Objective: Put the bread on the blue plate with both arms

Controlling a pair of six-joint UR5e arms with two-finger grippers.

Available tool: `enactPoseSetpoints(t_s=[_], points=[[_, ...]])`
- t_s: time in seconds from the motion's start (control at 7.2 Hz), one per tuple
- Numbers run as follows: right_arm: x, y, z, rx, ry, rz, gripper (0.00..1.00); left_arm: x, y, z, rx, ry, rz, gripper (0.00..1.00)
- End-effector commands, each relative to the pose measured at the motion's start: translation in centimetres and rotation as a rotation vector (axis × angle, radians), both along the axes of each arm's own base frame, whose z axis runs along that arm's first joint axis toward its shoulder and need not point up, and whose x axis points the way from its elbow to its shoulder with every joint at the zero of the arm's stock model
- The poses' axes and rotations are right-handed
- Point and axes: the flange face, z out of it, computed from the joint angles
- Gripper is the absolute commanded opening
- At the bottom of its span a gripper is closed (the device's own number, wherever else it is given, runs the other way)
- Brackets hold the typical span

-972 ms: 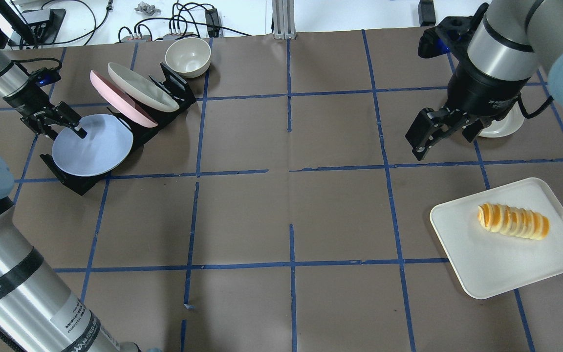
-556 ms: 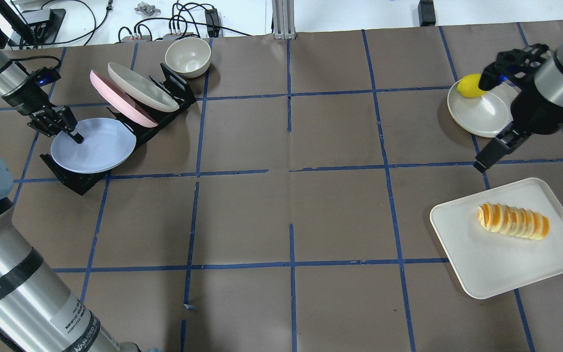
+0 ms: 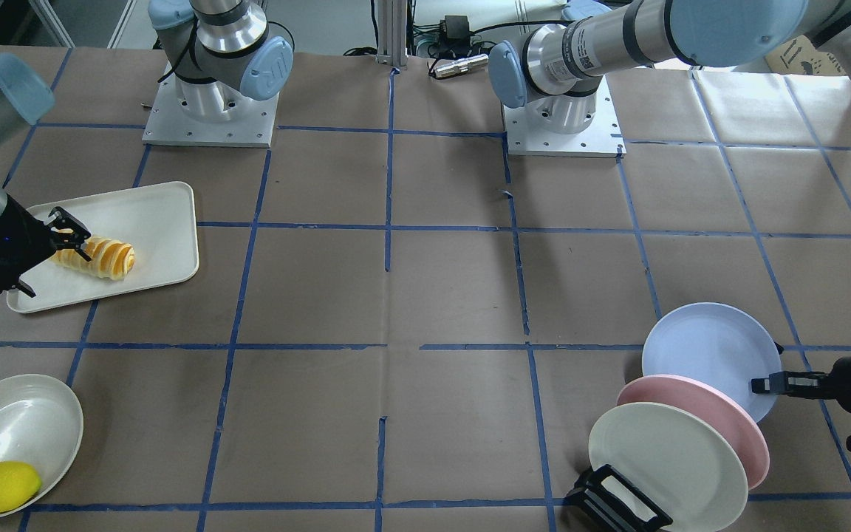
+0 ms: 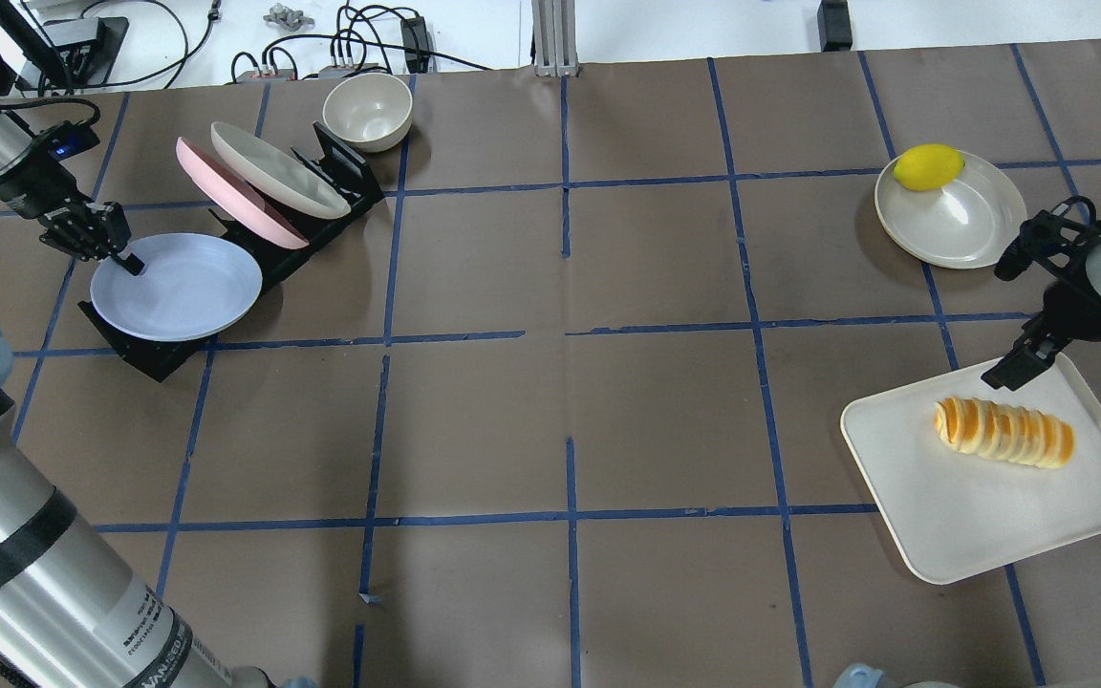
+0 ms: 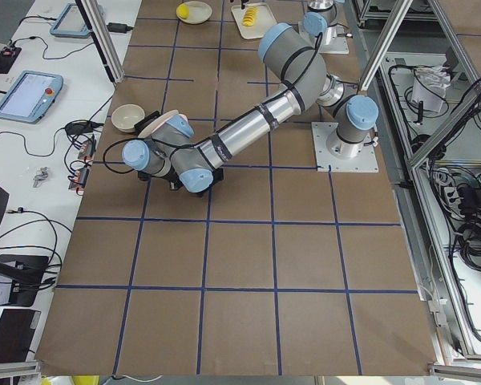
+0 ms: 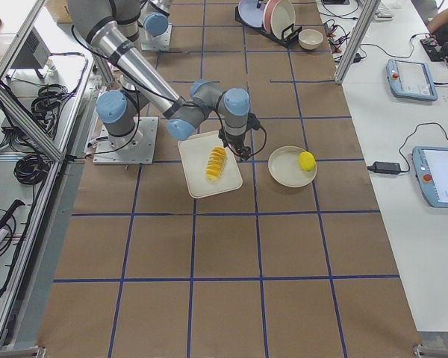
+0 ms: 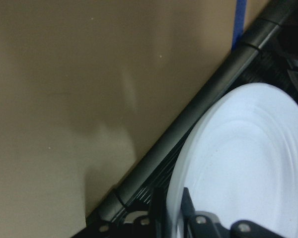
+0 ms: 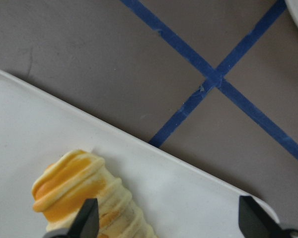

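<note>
L gripper (image 4: 118, 253), clamped on the rim of the blue plate (image 4: 183, 291) at the black rack (image 4: 144, 355), should lift it out level, while R gripper (image 4: 1007, 368), fingers spread, hovers by the bread (image 4: 1004, 432) on the white tray (image 4: 952, 535) and should centre over its middle before closing.

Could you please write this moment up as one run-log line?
left gripper: shut on blue plate rim, plate at rack | right gripper: open over bread end | bread: on tray
</note>
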Motion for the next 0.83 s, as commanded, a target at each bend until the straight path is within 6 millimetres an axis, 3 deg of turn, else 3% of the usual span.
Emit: enactPoseSetpoints(t_s=[0.0,0.14,0.28,0.42,0.56,0.69], points=[[0.0,2.6,-3.8,0.055,-0.075,-0.027,1.00,0.1,0.2,1.4,-0.012,-0.013,0.000,0.18],[0.8,4.0,-3.5,0.055,-0.070,-0.038,0.99,0.2,0.3,1.7,-0.012,-0.019,-0.003,0.15],[2.0,5.5,-1.8,0.033,-0.050,-0.066,0.99,0.2,0.4,1.8,-0.014,-0.020,-0.005,0.15],[3.2,7.1,-2.4,0.038,-0.057,-0.068,0.99,0.2,0.4,2.2,-0.018,-0.023,-0.007,0.14],[3.4,7.4,-2.6,0.042,-0.058,-0.071,0.90,0.0,0.8,3.5,-0.019,-0.022,-0.008,0.14],[3.0,7.5,-2.7,0.044,-0.058,-0.083,0.57,-0.3,1.8,5.9,-0.011,-0.017,-0.005,0.14]])
